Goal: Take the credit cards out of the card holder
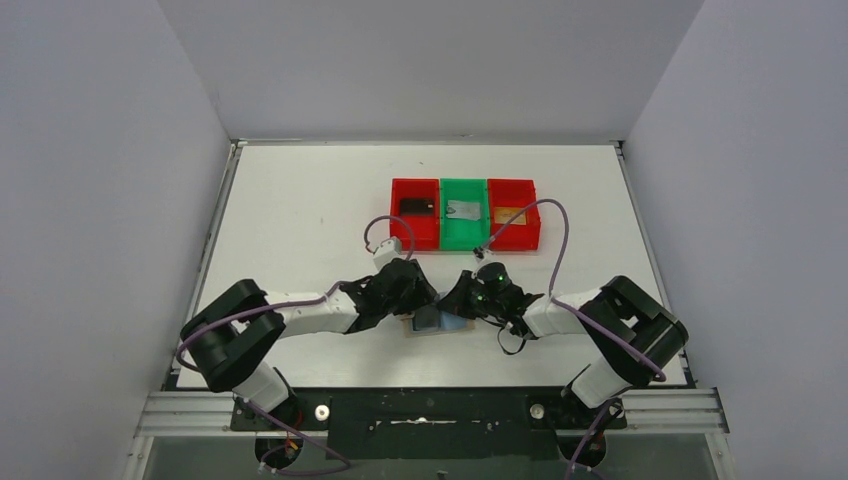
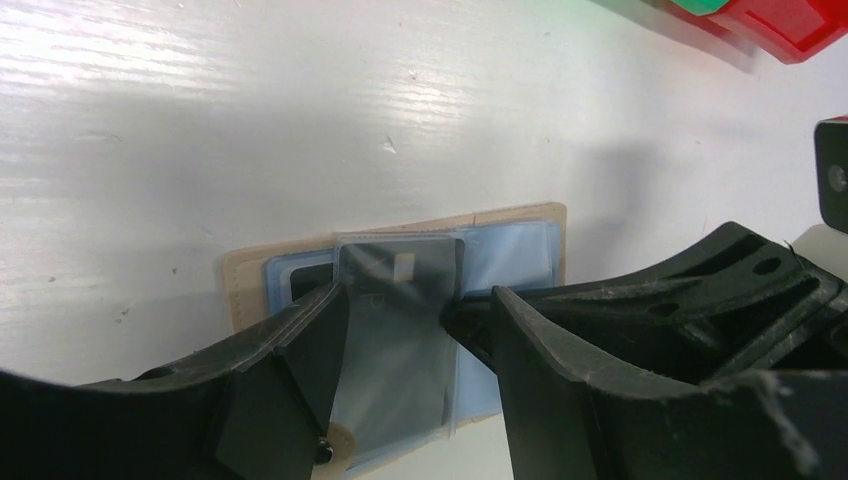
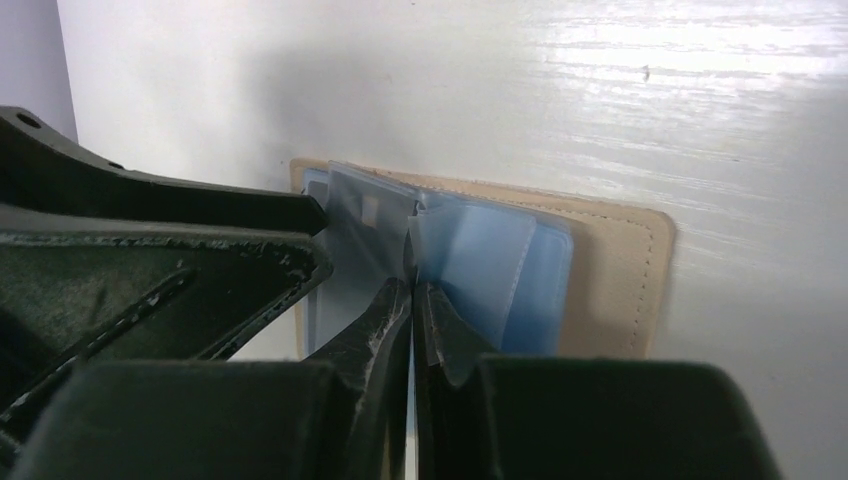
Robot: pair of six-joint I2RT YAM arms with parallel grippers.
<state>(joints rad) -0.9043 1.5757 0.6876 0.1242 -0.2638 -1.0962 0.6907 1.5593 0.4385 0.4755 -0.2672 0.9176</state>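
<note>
The tan card holder lies open on the table, pale blue lining up, seen from above as the card holder between both arms. A dark credit card with a small chip sits in a clear sleeve standing up from its fold. My left gripper is open, its fingers either side of that sleeve. My right gripper is shut on the sleeve's edge at the fold, beside the grey card. Both grippers meet over the holder in the top view, left gripper and right gripper.
Behind the holder stand three joined bins: a red bin holding a black card, a green bin holding a silver card, and a red bin holding a gold card. Purple cables loop over both arms.
</note>
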